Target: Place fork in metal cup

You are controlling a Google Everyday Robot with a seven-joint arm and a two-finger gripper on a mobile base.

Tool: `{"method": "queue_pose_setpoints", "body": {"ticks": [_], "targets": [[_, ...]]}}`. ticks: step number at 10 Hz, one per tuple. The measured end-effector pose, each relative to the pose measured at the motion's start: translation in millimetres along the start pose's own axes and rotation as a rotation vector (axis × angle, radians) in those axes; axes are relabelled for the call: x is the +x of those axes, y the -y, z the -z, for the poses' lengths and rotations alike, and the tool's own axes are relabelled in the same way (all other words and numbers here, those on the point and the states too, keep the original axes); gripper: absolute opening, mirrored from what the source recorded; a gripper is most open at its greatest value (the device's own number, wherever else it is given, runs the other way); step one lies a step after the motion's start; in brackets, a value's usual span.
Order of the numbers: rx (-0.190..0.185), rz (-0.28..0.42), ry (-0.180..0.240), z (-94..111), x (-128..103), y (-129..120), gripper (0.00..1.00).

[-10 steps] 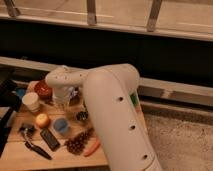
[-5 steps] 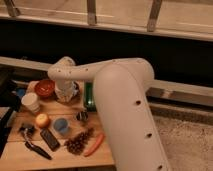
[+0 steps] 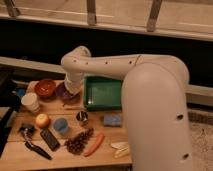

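The fork shows as a thin pale sliver lying flat on the wooden table, just nearer the camera than the jaws and apart from them. The metal cup stands upright a little further toward the camera from the jaws, close beside the fork. The gripper hangs at the end of the white arm, low over a purple bowl. Its jaws are closed, and whether they hold anything cannot be told. On the picture's right of the jaws sits a green tray. On their left are a red bowl and a white paper cup. Past the metal cup from the jaws are a blue cup and a carrot.
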Motion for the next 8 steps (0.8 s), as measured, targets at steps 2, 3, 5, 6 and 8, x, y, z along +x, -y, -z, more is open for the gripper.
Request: {"method": "queue_pose_setpoints", "body": {"ticks": [2, 3, 5, 6, 8], "targets": [[0.007, -0.038, 0.028, 27, 1, 27, 0.0], [0.016, -0.051, 0.034, 36, 2, 34, 0.0], [0.048, -0.083, 0.047, 54, 6, 42, 0.0], [0.069, -0.096, 0.051, 63, 12, 48, 0.0], [0.11, -0.109, 0.056, 74, 27, 56, 0.0]]}}
